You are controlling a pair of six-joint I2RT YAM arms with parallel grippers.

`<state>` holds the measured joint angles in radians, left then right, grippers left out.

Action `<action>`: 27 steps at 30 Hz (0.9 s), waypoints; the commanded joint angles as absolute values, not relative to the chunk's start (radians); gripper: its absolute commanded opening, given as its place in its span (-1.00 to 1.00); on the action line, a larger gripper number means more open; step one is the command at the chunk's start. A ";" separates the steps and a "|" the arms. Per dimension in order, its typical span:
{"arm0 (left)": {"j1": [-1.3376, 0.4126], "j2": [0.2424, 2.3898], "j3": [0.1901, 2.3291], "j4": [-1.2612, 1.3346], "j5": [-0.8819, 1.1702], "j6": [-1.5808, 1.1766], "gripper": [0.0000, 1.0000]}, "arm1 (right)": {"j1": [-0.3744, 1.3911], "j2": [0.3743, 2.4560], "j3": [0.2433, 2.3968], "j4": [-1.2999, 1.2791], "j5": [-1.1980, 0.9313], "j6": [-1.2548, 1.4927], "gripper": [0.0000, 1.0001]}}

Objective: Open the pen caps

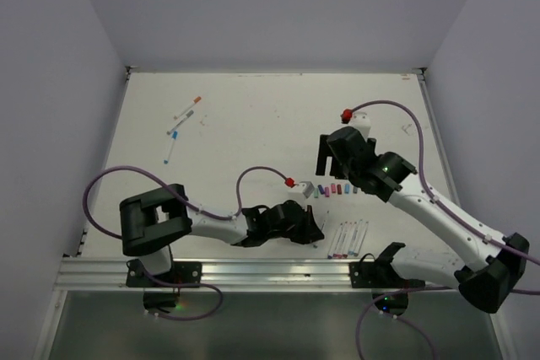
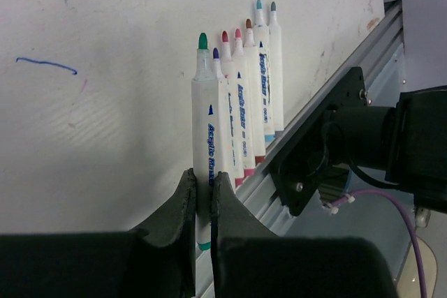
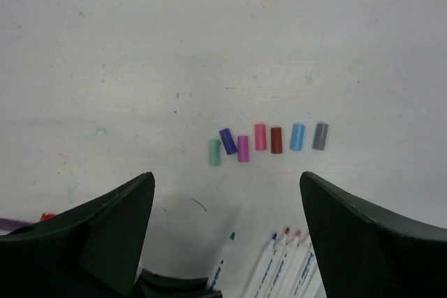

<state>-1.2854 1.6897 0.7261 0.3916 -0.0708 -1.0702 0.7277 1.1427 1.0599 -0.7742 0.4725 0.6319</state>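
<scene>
My left gripper (image 2: 202,186) is shut on the white barrel of a green-tipped pen (image 2: 208,116), which has no cap on. It lies beside a row of several uncapped pens (image 2: 248,88) near the table's front edge (image 1: 349,238). Several pen caps (image 3: 269,141) lie in a row on the table, with a green cap (image 3: 214,152) at the left end and a grey one (image 3: 320,136) at the right. My right gripper (image 3: 227,179) hovers open above them, with nothing between its fingers. In the top view it (image 1: 324,156) is just behind the caps (image 1: 334,190), and the left gripper (image 1: 312,229) is in front of them.
Three capped pens (image 1: 179,128) lie at the far left of the table. An aluminium rail (image 1: 253,271) runs along the near edge, with the right arm's base mount (image 2: 328,151) on it. Purple cables (image 1: 253,176) loop over the table. Walls close in the left, the back and the right.
</scene>
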 commanded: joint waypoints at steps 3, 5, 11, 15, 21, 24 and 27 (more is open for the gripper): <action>-1.284 1.798 0.841 0.362 -0.080 -1.028 -1.00 | 0.729 1.060 1.045 -0.943 0.473 0.660 0.81; -1.282 1.813 0.848 0.368 -0.077 -1.031 -1.00 | 0.729 1.026 1.039 -0.980 0.471 0.673 0.81; -1.281 1.848 0.867 0.331 -0.098 -1.029 -0.97 | 0.729 0.918 1.008 -1.058 0.545 0.678 0.80; -1.282 1.871 0.876 0.319 -0.098 -1.040 -0.72 | 0.729 0.856 1.006 -1.063 0.532 0.655 0.80; -1.284 1.836 0.802 0.365 -0.115 -1.081 -0.25 | 0.729 0.882 1.000 -1.043 0.520 0.667 0.87; -1.282 1.812 0.784 0.350 -0.132 -1.077 -0.14 | 0.729 0.929 1.012 -1.055 0.529 0.681 0.97; -1.278 1.741 0.762 0.321 -0.181 -1.055 0.16 | 0.729 0.956 1.012 -1.048 0.534 0.698 0.97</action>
<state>-1.2850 1.8050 0.7986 0.3832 -0.0986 -1.0801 0.7265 0.9440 1.0050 -1.0424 0.5053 0.6674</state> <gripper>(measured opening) 0.540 0.986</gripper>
